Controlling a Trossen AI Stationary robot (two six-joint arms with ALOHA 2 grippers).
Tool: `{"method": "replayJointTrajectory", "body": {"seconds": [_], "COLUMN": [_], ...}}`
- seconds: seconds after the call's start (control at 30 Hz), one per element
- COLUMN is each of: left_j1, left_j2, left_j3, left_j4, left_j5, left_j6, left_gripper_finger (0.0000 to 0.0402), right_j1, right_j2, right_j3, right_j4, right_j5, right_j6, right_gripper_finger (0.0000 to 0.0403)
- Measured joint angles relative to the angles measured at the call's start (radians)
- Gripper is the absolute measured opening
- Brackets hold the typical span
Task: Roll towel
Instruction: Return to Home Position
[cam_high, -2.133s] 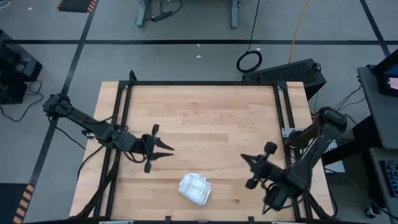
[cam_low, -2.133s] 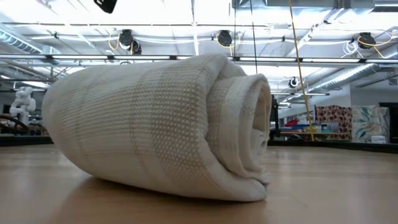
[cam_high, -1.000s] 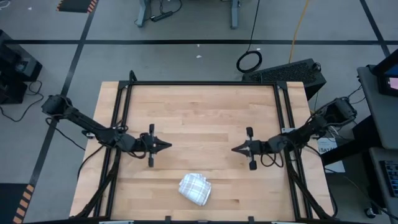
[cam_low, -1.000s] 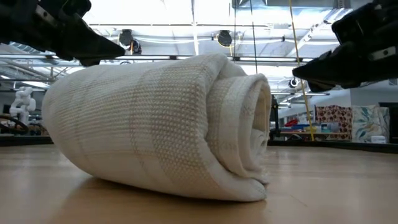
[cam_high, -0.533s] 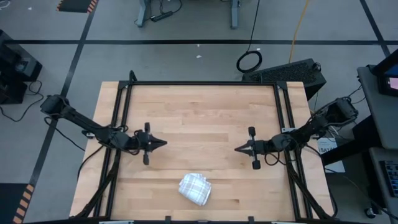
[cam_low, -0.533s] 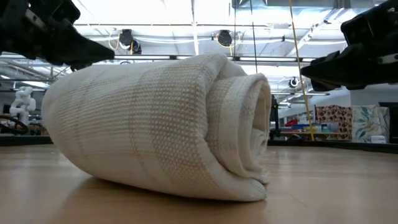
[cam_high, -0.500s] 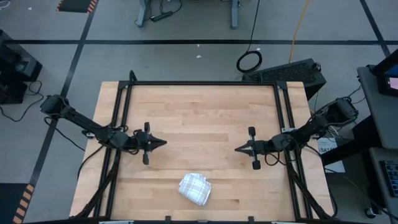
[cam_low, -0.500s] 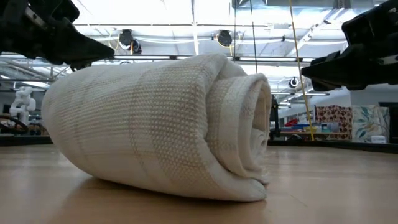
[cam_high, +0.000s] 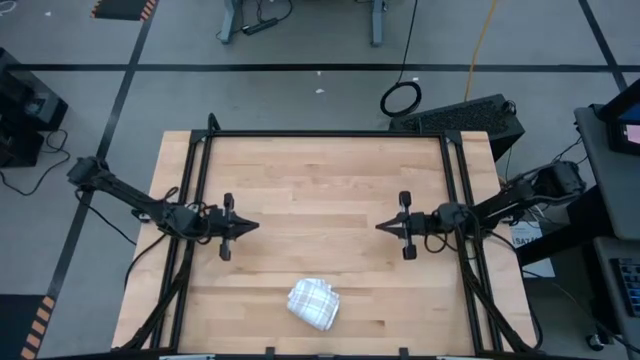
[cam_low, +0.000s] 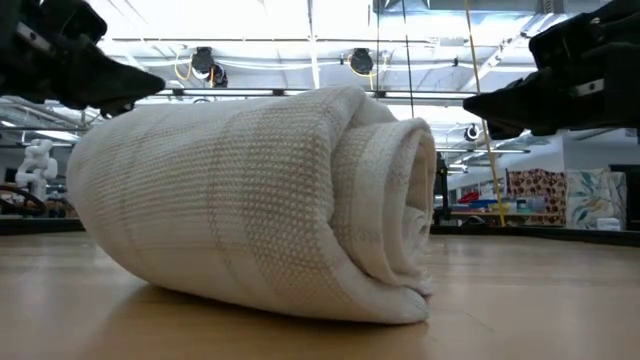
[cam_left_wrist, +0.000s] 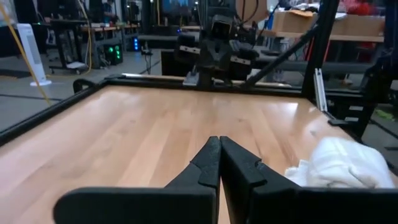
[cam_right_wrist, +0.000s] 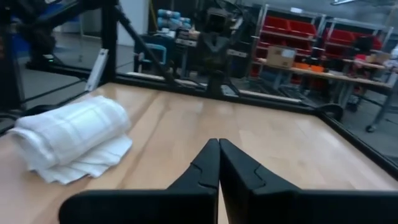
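Note:
The towel (cam_high: 314, 303) is a white cloth with a faint grid, rolled into a short thick roll. It lies on its side on the wooden table (cam_high: 320, 180) near the front edge, and its spiral end (cam_low: 400, 215) shows in the low view. My left gripper (cam_high: 255, 226) hovers shut at the table's left, pointing level toward the right. Facing it from the table's right, my right gripper (cam_high: 379, 226) is shut and level too. Both are clear of the towel (cam_right_wrist: 68, 140), which also shows in the left wrist view (cam_left_wrist: 342, 163).
A black metal frame (cam_high: 325, 134) runs round the table's edges. Bare wood lies between the two grippers and behind them. Beyond the table stand shelves, benches and cables.
My left arm has drawn back from the table's middle. My left gripper has moved toward the left edge. My right gripper has swung a little toward the far edge. The left one has closed; the right one stays shut. The rolled towel has not moved.

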Motion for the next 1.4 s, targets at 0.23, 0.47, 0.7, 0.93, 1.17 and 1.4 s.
{"method": "replayJointTrajectory", "body": {"seconds": [0.23, 0.47, 0.7, 0.93, 1.17, 1.4], "left_j1": [0.000, 0.000, 0.000, 0.000, 0.000, 0.000], "left_j2": [-0.101, -0.209, -0.310, -0.402, -0.481, -0.523], "left_j3": [0.000, 0.000, -0.001, -0.001, 0.014, 0.036], "left_j4": [-0.128, -0.202, -0.285, -0.395, -0.458, -0.514], "left_j5": [0.003, 0.003, 0.003, -0.024, -0.026, -0.043], "left_j6": [-0.027, -0.028, -0.029, -0.027, -0.019, 0.014], "left_gripper_finger": [0.0011, 0.0011, 0.0011, 0.0011, 0.0011, 0.0011], "right_j1": [-0.046, -0.059, -0.059, -0.058, -0.058, -0.058], "right_j2": [-0.013, -0.096, -0.298, -0.494, -0.645, -0.794], "right_j3": [0.000, 0.000, 0.000, 0.000, 0.000, 0.001], "right_j4": [-0.012, -0.102, -0.300, -0.496, -0.620, -0.767], "right_j5": [-0.053, -0.050, -0.047, -0.047, -0.044, -0.041], "right_j6": [0.004, 0.014, -0.011, -0.009, -0.035, -0.041], "right_gripper_finger": [0.0000, 0.0000, 0.0000, 0.0000, 0.0000, 0.0000]}}
